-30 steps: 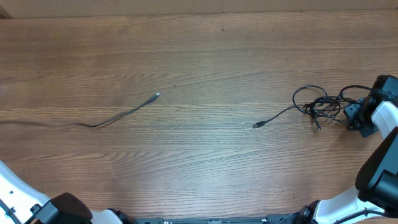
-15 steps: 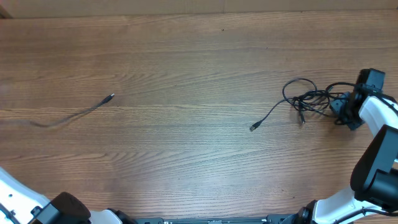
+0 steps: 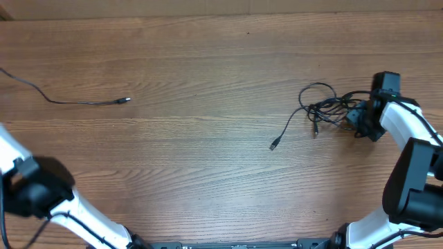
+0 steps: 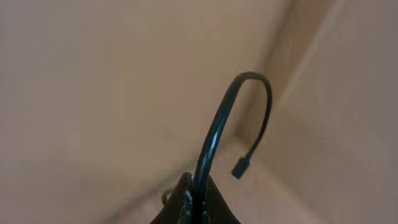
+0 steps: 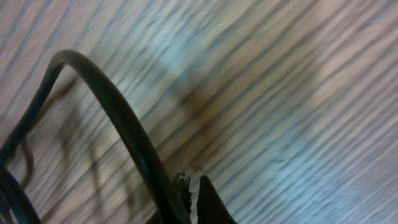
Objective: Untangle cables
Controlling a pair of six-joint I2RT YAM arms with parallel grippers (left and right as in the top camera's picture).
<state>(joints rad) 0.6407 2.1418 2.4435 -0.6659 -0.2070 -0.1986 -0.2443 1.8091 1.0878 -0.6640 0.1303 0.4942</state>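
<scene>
Left gripper (image 4: 196, 193): clamped tight on a thin black cable (image 4: 214, 130), its short end arcing above the jaws to a plug (image 4: 240, 168). Lone cable (image 3: 83, 104): on the table's (image 3: 208, 55) left side, running off the edge of view. Right gripper (image 3: 356, 119): pinched closed on the tangled cable bunch (image 3: 325, 109) at the table's right, one plugged strand trailing left.

overhead: top-down, far, whole table (image 3: 208, 62); wrist views: close, past fingertips (image 4: 212, 206); share cables (image 3: 329, 105)

hand (image 4: 194, 198) pinching cable (image 4: 217, 127), plug (image 4: 240, 168) dangling
</scene>
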